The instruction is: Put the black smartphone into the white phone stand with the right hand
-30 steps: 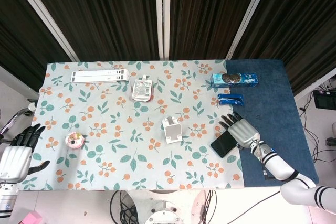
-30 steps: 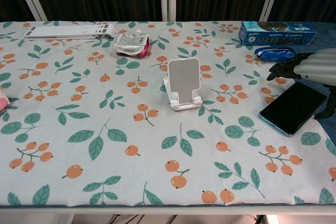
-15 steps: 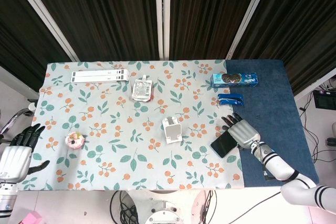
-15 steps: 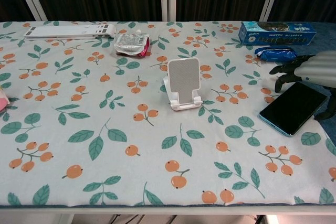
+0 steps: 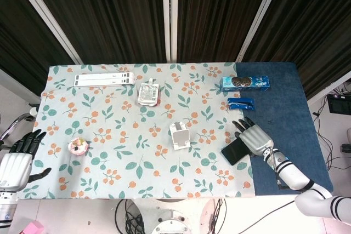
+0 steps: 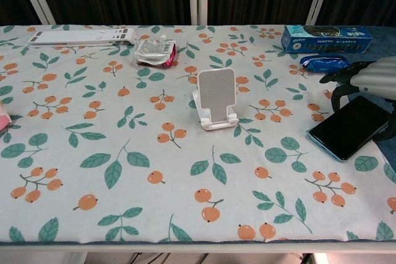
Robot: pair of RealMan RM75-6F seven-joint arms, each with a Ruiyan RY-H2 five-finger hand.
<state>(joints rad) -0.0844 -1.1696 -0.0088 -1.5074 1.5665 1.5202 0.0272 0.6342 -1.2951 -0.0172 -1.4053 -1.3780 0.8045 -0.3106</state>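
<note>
The black smartphone (image 5: 235, 150) (image 6: 346, 127) lies flat at the right edge of the floral cloth, screen up and angled. My right hand (image 5: 253, 138) (image 6: 377, 78) covers its right end: the fingers curl over the far edge and the thumb sits at the near right edge, so it grips the phone there. The white phone stand (image 5: 179, 135) (image 6: 215, 98) is upright and unoccupied in the middle of the table, well to the left of the phone. Beyond the table's near-left corner my left hand (image 5: 16, 163) hangs with fingers apart, holding nothing.
A blue cookie box (image 5: 245, 83) (image 6: 326, 38) and a small blue packet (image 5: 241, 103) (image 6: 325, 62) lie behind the right hand. A silver pouch (image 5: 148, 92), a white power strip (image 5: 104, 79) and a pink cupcake (image 5: 78, 147) sit further left. Blue cloth (image 5: 290, 113) covers the right side.
The right hand's fingers have curled down from above the phone onto its far edge, and the phone has shifted slightly right. The left hand has not moved.
</note>
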